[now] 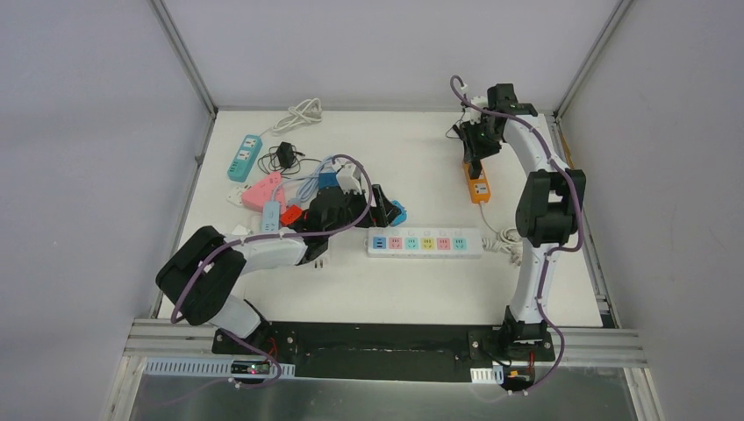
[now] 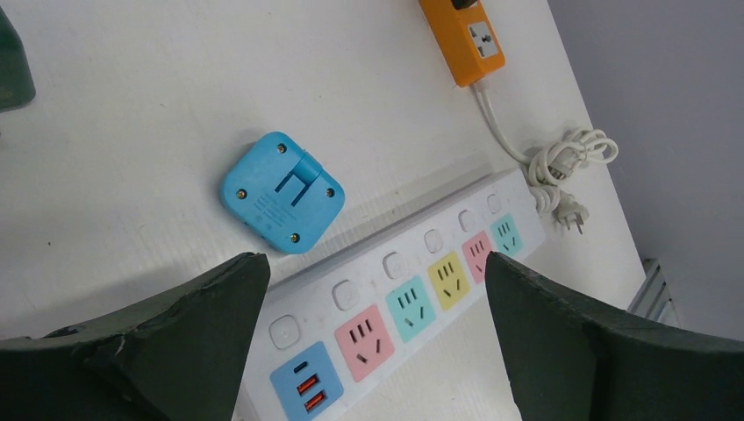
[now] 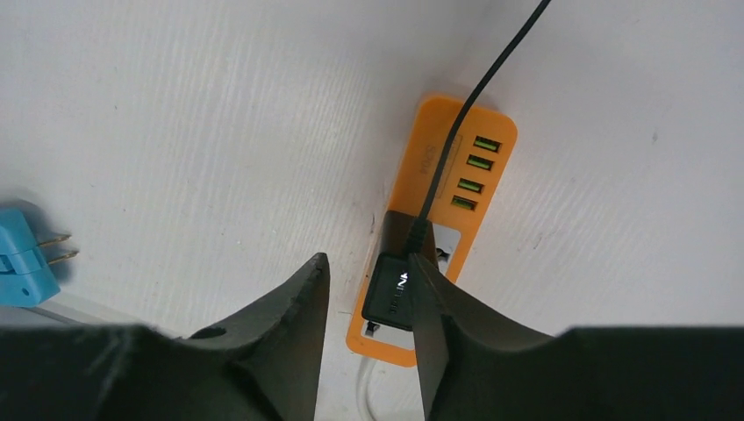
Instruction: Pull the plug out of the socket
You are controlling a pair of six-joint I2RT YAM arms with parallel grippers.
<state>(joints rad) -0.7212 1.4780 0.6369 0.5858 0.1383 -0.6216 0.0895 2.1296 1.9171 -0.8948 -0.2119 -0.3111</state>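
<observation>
Straddling the black plug (image 3: 395, 294), the right fingers (image 3: 289, 324) are held apart, not yet clamped, lined up for a straight pull. The plug is seated in the orange power strip (image 3: 430, 167) near the far right corner of the surface (image 1: 395, 289). The left fingers (image 2: 193, 333) are spread, empty.

The left gripper (image 2: 375, 263) hangs spread above a white power strip (image 2: 368, 282), with a blue adapter (image 2: 281, 193) just beside it. An orange socket strip (image 2: 462, 39) lies near the right edge of the bench (image 2: 132, 114).

One orange socket strip (image 2: 461, 39), one long white strip (image 1: 425, 232), one black plug (image 3: 399, 289)
</observation>
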